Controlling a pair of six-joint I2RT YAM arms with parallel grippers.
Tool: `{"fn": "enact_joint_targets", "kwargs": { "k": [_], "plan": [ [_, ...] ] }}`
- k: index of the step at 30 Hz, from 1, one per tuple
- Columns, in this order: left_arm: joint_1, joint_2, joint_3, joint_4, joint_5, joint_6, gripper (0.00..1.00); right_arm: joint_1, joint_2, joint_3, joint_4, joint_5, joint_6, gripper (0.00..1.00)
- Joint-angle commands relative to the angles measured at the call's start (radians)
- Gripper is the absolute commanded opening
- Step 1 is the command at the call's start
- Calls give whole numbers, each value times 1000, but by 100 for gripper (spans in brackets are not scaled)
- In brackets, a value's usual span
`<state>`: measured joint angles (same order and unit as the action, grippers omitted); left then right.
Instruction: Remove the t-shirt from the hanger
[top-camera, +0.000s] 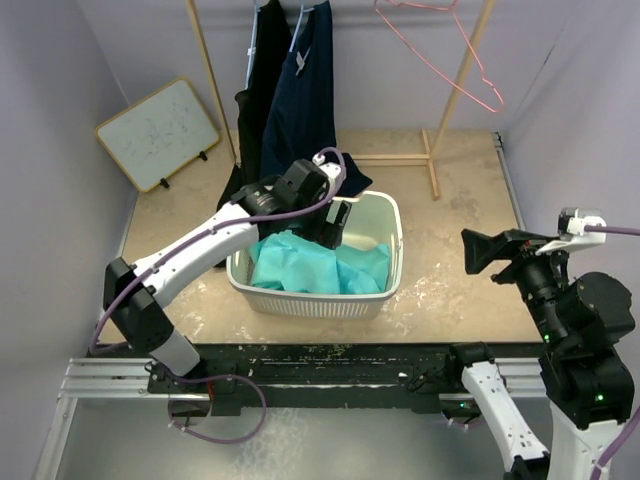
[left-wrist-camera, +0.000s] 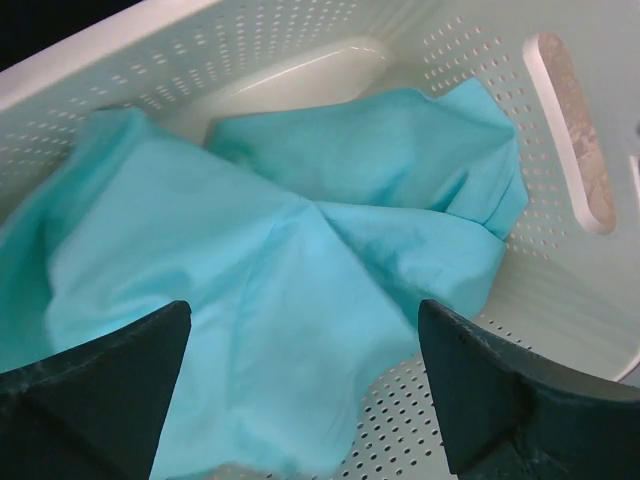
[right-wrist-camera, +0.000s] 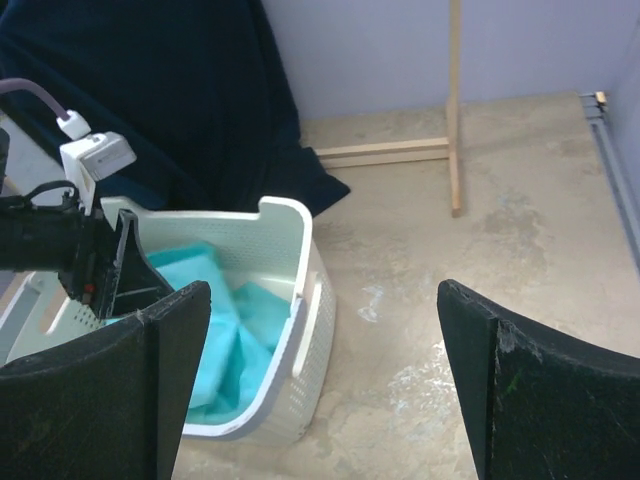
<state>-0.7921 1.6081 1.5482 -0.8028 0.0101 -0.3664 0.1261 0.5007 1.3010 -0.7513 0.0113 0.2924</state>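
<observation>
While the right gripper (right-wrist-camera: 320, 392) sits near the table edge with its fingers spread, the left gripper (left-wrist-camera: 305, 400) hangs open and empty over the crumpled turquoise cotton t-shirt (left-wrist-camera: 260, 260) lying inside the white perforated plastic basket (top-camera: 310, 300). Beyond, the pink wire hanger (top-camera: 495, 102) dangles bare, so the removal looks finished and the next move is probably just lifting clear.

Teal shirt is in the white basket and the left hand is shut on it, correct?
No. The teal shirt is in the white basket, but the left hand is open over it, gripping nothing, as the left wrist view shows.
</observation>
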Motion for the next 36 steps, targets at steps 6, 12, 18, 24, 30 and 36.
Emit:
{"fn": "enact_joint_targets", "kwargs": {
  "k": [6, 12, 18, 24, 30, 36],
  "plan": [
    [4, -543, -273, 252, -235, 50, 99, 4, 92, 41, 100, -222, -14, 88],
    [5, -951, -512, 368, -342, 68, 80, 4, 227, 94, 200, -371, 37, 79],
    [6, -1190, -630, 332, -474, 62, 56, 7, 416, 234, 326, -501, 124, 72],
    [5, -1264, -677, 307, -499, 58, 56, 231, 609, 453, 363, -328, 125, 70],
    [6, -1278, -674, 280, -494, 46, 58, 442, 869, 706, 289, -137, 65, 75],
    [6, -1280, -677, 280, -475, 37, 58, 586, 1234, 1120, 213, 100, 35, 87]
  ]
}}
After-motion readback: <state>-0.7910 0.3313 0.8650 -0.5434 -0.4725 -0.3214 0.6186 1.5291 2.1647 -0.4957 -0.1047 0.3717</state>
